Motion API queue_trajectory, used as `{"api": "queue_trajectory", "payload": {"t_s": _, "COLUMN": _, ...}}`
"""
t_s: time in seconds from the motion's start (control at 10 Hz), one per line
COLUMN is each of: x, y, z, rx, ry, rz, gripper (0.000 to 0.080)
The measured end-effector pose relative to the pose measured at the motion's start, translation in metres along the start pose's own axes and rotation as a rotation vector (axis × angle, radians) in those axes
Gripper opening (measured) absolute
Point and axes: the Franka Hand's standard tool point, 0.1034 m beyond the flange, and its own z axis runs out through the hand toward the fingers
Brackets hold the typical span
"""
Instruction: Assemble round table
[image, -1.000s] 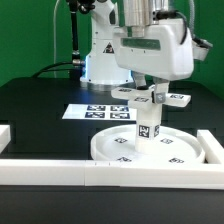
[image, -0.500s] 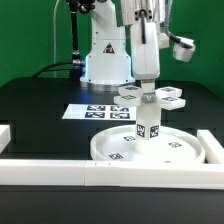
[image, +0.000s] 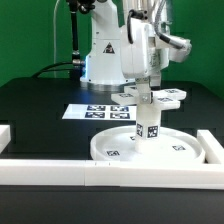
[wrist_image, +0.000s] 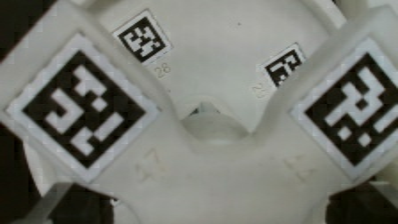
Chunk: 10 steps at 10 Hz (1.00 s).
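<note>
Three white plastic parts, each printed with black-and-white square tags, are stacked near the front of our black surface (image: 40, 110). Lowest is the round disc (image: 172, 152), lying flat with its raised rim up, just behind a long white border rail (image: 110, 172). A short thick cylinder leg (image: 148, 126) stands upright at the disc's middle. On top of the leg sits the flat cross-shaped foot piece (image: 176, 96), and our tool (image: 145, 88) comes down onto its centre from above. The fingertips are clamped on the foot piece. Our wrist view is filled by the foot piece (wrist_image: 214, 70), very close.

Behind the stack, toward the far side, lies the marker board (image: 84, 111).

We judge these parts light, rigid and smooth, so probably slippery. The foot piece seems best held across its central hub, and the leg around its straight sides.
</note>
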Motion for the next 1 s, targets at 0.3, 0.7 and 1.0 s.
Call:
{"api": "queue_trajectory", "payload": {"t_s": 0.3, "x": -0.007, "y": -0.007, "z": -0.029, "rx": 0.010, "ry": -0.046, "rz": -0.056, "gripper": 0.0647}}
{"api": "queue_trajectory", "payload": {"t_s": 0.7, "x": -0.009, "y": -0.006, "z": -0.030, "rx": 0.006, "ry": -0.049, "rz": -0.076, "gripper": 0.0649}}
{"api": "queue_trajectory", "payload": {"t_s": 1.0, "x": -0.009, "y": -0.005, "z": -0.029, "rx": 0.004, "ry": -0.047, "rz": -0.090, "gripper": 0.0649}}
